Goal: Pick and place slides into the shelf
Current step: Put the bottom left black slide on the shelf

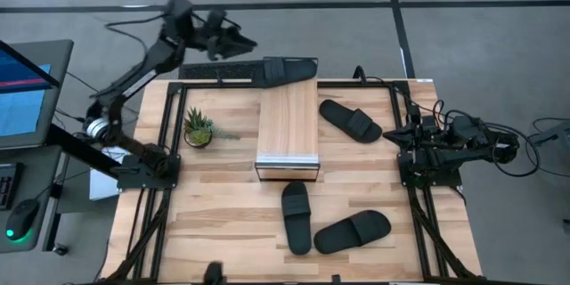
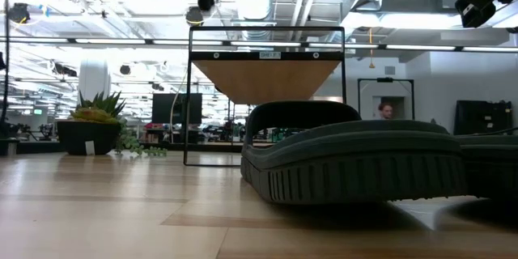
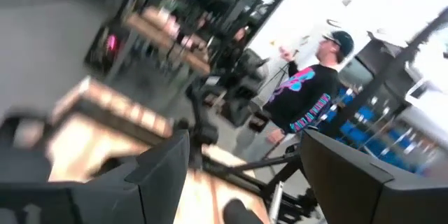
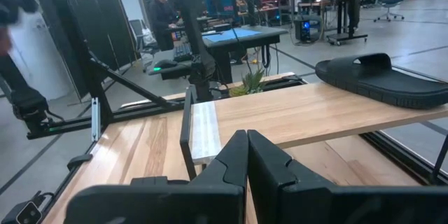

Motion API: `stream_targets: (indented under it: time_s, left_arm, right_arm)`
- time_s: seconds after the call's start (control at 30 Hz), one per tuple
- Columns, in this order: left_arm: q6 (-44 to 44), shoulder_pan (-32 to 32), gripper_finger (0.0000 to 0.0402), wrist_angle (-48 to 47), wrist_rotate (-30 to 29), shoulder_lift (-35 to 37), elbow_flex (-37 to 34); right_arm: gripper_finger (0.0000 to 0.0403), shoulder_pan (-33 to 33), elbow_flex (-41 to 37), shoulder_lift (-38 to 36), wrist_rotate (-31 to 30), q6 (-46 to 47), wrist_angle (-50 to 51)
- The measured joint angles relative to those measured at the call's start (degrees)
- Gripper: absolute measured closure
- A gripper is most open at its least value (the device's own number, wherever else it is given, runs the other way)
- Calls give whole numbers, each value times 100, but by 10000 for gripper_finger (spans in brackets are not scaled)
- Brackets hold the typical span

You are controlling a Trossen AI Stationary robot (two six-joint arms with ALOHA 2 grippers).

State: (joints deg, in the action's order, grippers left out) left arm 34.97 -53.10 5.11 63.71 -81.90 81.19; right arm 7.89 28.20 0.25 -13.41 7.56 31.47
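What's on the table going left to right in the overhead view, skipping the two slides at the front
Potted plant → shelf → slide → right gripper.

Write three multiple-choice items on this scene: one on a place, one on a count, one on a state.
1. Where is the potted plant?
A. On the shelf
B. On the tabletop beside the shelf
C. On the floor

2. How many slides lie on the tabletop?
A. Three
B. One
C. Six

3. The right end effector is:
A. Wide open
B. Holding a slide
C. Shut and empty

Answers:
1 B, it stands on the wood left of the shelf.
2 A, one behind, two in front.
3 C, its fingers meet with nothing between.
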Motion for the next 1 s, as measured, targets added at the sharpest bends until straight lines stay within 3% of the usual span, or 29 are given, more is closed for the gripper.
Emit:
stream_targets:
  time_s: [0.17,0.4,0.73,0.87,1.0]
  left_arm:
    - [-405,338,143,-79,-360,937,39]
    - [-1143,1091,143,-1074,-1214,2101,32]
    - [-1750,3000,143,-3110,-3593,3052,-62]
    - [-1431,3967,143,-2924,-4426,3221,-531]
    - [-1103,4760,143,-2220,-5165,3337,-1142]
  right_arm:
    - [403,2,0,0,2,0,-1]
    - [403,2,-1,1,2,0,-1]
    - [403,2,-1,0,187,30,-51]
    - [403,0,89,0,879,247,-122]
    - [403,2,82,0,973,253,-20]
